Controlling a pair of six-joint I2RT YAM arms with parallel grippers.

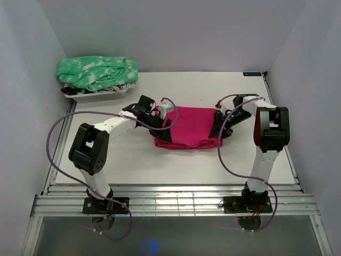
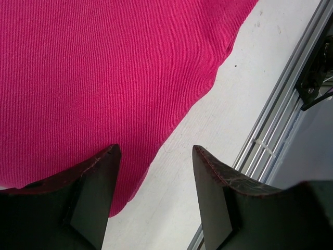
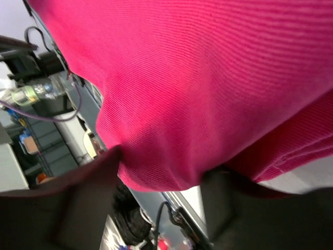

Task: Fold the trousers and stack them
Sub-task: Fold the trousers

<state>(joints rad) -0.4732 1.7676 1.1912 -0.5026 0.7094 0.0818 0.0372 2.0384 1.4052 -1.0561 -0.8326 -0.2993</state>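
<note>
Two arms work one garment. Bright magenta-pink, fine-ribbed soft fabric trousers [image 1: 189, 127] lie near the middle of the white worktop [image 1: 133, 165], gathered into a compact layered rectangle, lower layers showing along its near edge.

Left pincer [image 2: 156, 151]: at the bundle's left end, jaws apart and holding nothing. One finger [image 2: 93, 192] sits over the fabric's rounded corner, the other over bare worktop.

Right pincer [image 3: 162, 164]: at the bundle's right end. Wrist view is filled with pink cloth, a folded edge bulging between the blurred fingers. They do not yet clamp it but merely straddle it.

Far left corner: green-and-white mottled garment [image 1: 98, 72] heaped on a white mesh basket [image 1: 90, 96], well apart from the trousers.

Judgement: folding is late-stage, legs doubled up, with a final fold or tidy in hand; stacking not yet done. The next move calls for both pincers to secure the two ends evenly, then lift and carry together. Uneven grip risks the soft layers sliding open.
</note>
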